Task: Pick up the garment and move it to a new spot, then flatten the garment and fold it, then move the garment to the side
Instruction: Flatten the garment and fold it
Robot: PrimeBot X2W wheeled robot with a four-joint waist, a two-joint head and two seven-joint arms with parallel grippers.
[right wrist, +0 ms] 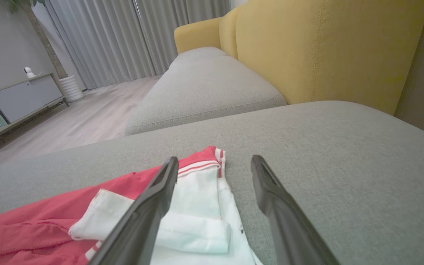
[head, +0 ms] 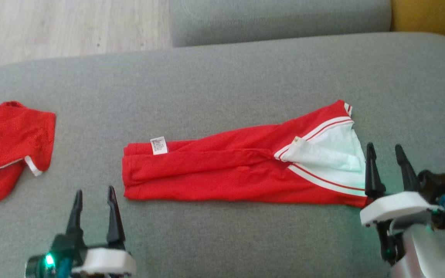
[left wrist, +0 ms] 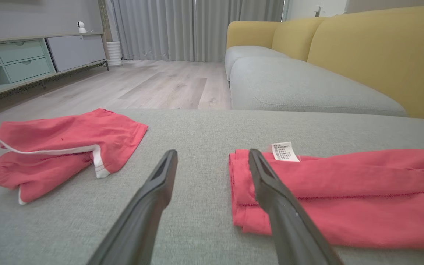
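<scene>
The garment (head: 226, 170) lies folded in a long red strip across the grey cushion (head: 222, 77), with a white label at its left end and white striped fabric at its right end. My left gripper (head: 94, 190) is open just off the strip's near left corner, holding nothing. In the left wrist view the left gripper (left wrist: 212, 152) has its right finger over the edge of the garment (left wrist: 344, 191). My right gripper (head: 384, 145) stands open by the white end. In the right wrist view the right gripper (right wrist: 215, 159) straddles the edge of the garment's (right wrist: 197, 206) white end.
A second red garment (head: 12, 143) with white trim lies crumpled at the cushion's left edge and appears again in the left wrist view (left wrist: 68, 143). Beyond are another grey seat (head: 276, 19), a yellow backrest (right wrist: 326, 55) and wooden floor (head: 52, 27).
</scene>
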